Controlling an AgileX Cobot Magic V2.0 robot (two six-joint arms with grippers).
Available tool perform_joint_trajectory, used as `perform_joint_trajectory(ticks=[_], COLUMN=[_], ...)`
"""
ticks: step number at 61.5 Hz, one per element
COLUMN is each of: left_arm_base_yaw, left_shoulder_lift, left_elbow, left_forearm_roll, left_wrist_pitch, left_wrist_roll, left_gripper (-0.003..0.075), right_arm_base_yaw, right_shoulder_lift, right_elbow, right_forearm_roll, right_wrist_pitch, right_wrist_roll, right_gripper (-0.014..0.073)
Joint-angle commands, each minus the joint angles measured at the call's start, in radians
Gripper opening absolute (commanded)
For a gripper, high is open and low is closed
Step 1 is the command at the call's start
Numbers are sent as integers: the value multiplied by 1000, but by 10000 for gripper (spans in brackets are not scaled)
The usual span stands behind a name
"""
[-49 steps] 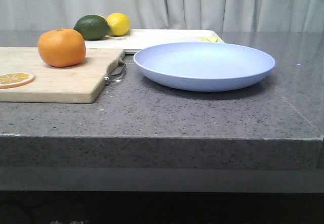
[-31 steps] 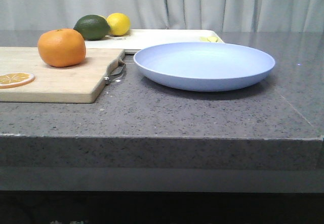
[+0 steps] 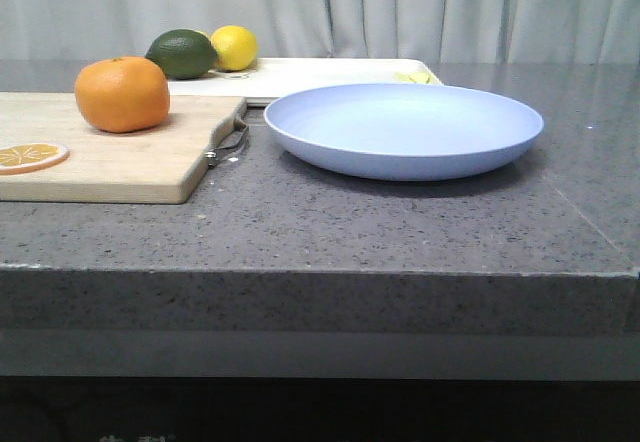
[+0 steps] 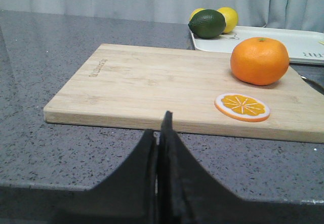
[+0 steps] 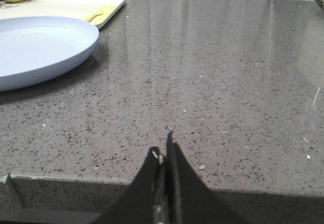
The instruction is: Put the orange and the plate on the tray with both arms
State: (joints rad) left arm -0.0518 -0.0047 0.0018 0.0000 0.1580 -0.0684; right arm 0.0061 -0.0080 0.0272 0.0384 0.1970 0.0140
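we see the orange (image 3: 122,93) sitting on the wooden cutting board (image 3: 110,152), near a thin orange slice (image 3: 32,156). the plate (image 3: 403,129) rests on the gray table (image 3: 400,222), just beside the board. the tray (image 3: 330,72) lies behind the plate, with a lemon (image 3: 234,47) and a dark green fruit (image 3: 182,53) on it. our left gripper (image 4: 158,133) has its fingers pressed together, low at the table edge. our right gripper (image 5: 163,155) is pressed together too, holding nothing.

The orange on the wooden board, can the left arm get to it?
Probably yes. The orange sits in the open on the cutting board, ahead of the shut left gripper; only the flat orange slice lies nearby.
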Motion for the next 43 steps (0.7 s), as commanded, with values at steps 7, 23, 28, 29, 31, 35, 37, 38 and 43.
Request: perform_joint_trajectory(ticks=[7,23,28,29,31,35,37,38,43], left_arm_base_yaw=[0,0,0,0,0,0,0,0,0], left_shoulder_lift=[-20,-20,-20,-20,-20,-20,-20,-20,-20], left_elbow=[4,4,4,4,4,4,1,-1,-33], left_forearm_roll=[-10,-10,-10,-10,-10,-10,-10,-10,-45], left_wrist_pitch=[-92,-117,-163,-176,-197,-265,-302,-313,-338], left_wrist_roll=[-7,-7,-7,-7,-7,-7,-7,-7,-7], left_gripper=[-18,-18,-18,-18,-18,-18,-18,-18,-18], right_arm_base_yaw=[-5,-5,-5,-5,-5,-4,-4,-4,-4], right_shoulder_lift=[-24,-24,-24,-24,-24,-24,-24,-24,-24], right_elbow=[-5,-5,-5,-5,-5,-15,-30,-37,-99], right_forearm_roll=[-1,-1,-1,-1,-1,-1,-1,-1,-1], right_wrist_pitch=[-83,-117,-140,-147,-158,-172,-168,-165,-135], right_wrist_roll=[-6,-6,-6,-6,-6,-6,-6,-6,-6], right_gripper=[-67,-67,-67,-67,-67,-67,-67,-67,-67])
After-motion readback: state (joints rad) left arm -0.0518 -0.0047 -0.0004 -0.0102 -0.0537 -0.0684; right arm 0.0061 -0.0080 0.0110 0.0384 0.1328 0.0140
